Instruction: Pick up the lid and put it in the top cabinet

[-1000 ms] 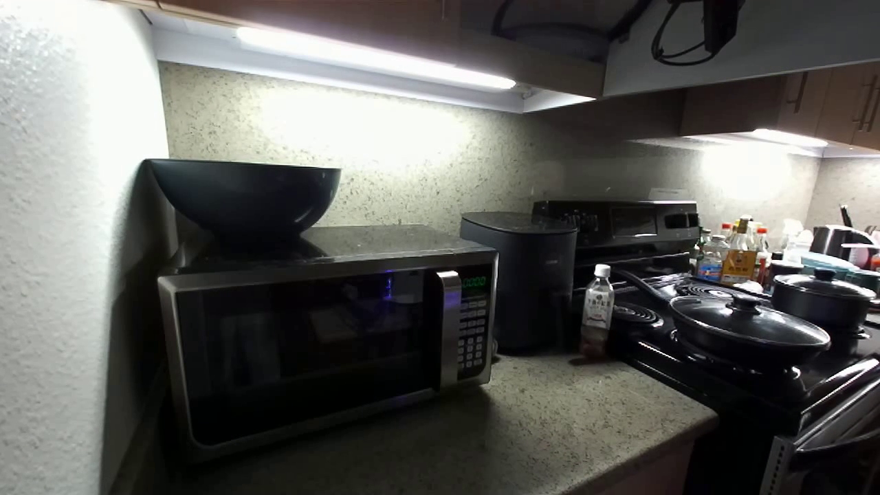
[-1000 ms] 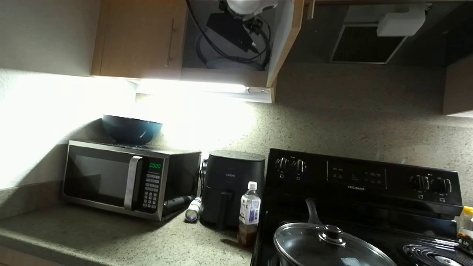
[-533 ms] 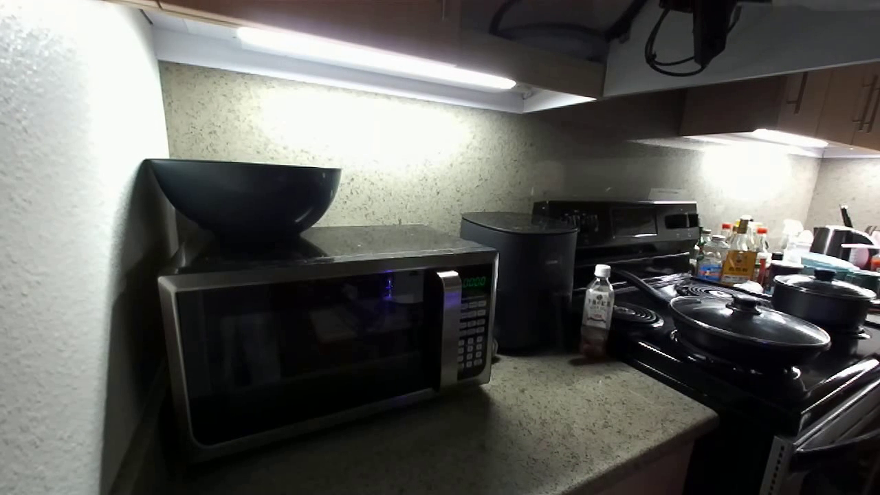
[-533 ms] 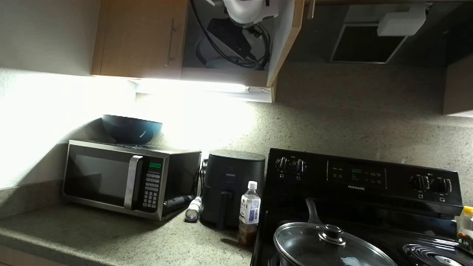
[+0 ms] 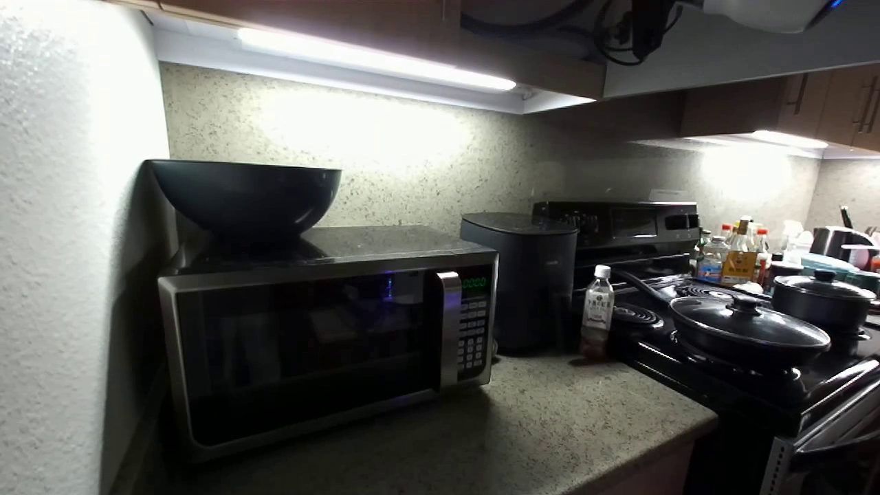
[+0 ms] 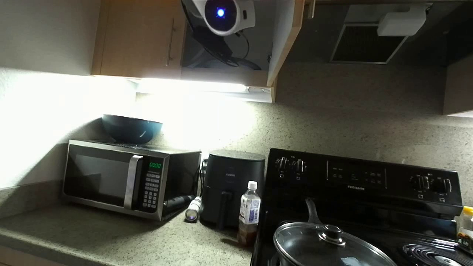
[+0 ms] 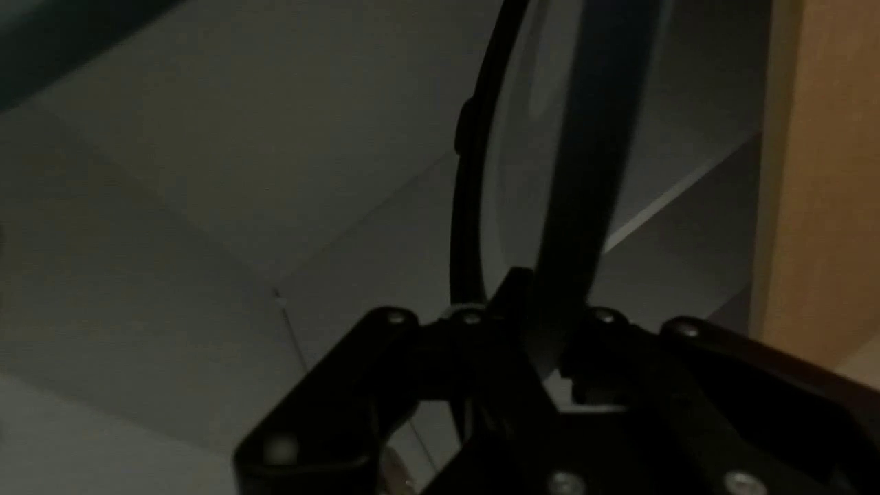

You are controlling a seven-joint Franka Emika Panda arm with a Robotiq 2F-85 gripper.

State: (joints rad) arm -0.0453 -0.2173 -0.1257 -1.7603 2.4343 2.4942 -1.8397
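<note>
Both exterior views face the microwave, the wrist view the cabinet.

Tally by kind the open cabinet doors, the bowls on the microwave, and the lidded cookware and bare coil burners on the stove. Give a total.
Open cabinet doors: 1
Bowls on the microwave: 1
Lidded frying pans: 1
Lidded pots: 1
Bare coil burners: 2
Total: 6

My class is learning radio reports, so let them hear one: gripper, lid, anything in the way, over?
Gripper at the open top cabinet, jaws too dark to call. Lid right by it, hold unconfirmed. Cabinet door open near arm, possible snag.
</note>
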